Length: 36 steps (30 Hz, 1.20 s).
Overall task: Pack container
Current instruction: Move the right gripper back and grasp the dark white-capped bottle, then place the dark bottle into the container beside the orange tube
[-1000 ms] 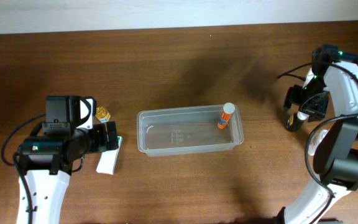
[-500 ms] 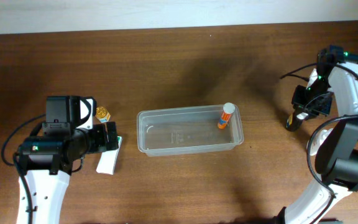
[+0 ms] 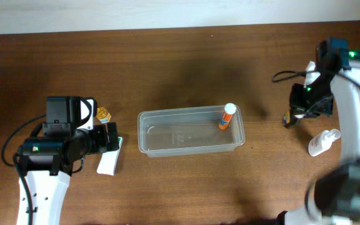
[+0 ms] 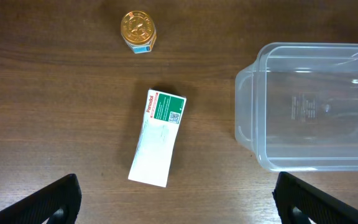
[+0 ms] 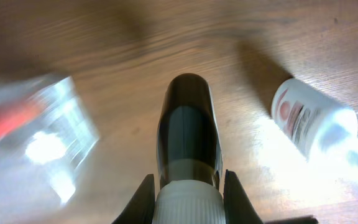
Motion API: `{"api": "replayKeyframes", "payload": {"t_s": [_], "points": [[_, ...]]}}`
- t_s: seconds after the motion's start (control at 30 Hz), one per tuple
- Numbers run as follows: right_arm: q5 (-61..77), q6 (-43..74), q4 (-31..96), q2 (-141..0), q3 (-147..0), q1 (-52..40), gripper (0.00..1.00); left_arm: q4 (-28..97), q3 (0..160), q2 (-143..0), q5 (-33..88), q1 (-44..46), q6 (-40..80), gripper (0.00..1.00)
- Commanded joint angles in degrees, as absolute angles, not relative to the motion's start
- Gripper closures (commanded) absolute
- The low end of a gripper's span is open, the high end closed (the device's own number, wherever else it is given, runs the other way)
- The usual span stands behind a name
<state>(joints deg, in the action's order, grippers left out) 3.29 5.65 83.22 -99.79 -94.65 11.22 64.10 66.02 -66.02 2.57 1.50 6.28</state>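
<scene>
The clear container [image 3: 189, 132] lies at the table's middle, with an orange bottle with a white cap [image 3: 225, 117] in its right end. My right gripper [image 3: 295, 111] hovers right of it, shut on a dark bottle [image 5: 188, 134] by its white ribbed cap end. The dark bottle [image 3: 287, 119] points down at the table, and the container's blurred corner [image 5: 48, 134] shows in the right wrist view. My left gripper [image 4: 182, 202] is open wide above a white and green box [image 4: 158, 137], with the container's end [image 4: 253, 106] to its right.
A small gold-lidded jar [image 4: 137, 31] stands beyond the box, also near my left arm [image 3: 102, 114]. A white bottle [image 3: 324, 142] stands on the table under my right arm, close to the held bottle [image 5: 309, 121].
The right gripper closed on the dark bottle and lifted it, shifting slightly left. The arm's move uncovered the white bottle standing on the table. The left arm has not moved.
</scene>
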Motion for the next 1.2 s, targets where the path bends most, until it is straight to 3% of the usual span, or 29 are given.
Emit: {"api": "replayKeyframes", "payload": {"t_s": [0.0, 0.37, 0.9, 1.07, 1.17], "points": [[4.58, 5.93, 86.08, -87.90, -95.74, 2.96, 0.94, 64.12, 67.13, -66.04, 2.15, 1.72, 6.00, 0.01], [0.99, 16.10, 84.40, -82.76, -91.35, -18.04, 0.94, 64.14, 67.13, -66.04, 2.15, 1.72, 6.00, 0.01], [0.82, 18.90, 62.15, -89.82, -69.25, -19.64, 0.93, 64.12, 67.13, -66.04, 2.15, 1.72, 6.00, 0.01], [0.84, 18.70, 60.53, -90.91, -69.25, -19.64, 0.67, 64.14, 67.13, -66.04, 2.15, 1.72, 6.00, 0.00], [0.84, 18.70, 60.03, -90.89, -69.41, -19.64, 0.63, 64.12, 67.13, -66.04, 2.15, 1.72, 6.00, 0.01]]}}
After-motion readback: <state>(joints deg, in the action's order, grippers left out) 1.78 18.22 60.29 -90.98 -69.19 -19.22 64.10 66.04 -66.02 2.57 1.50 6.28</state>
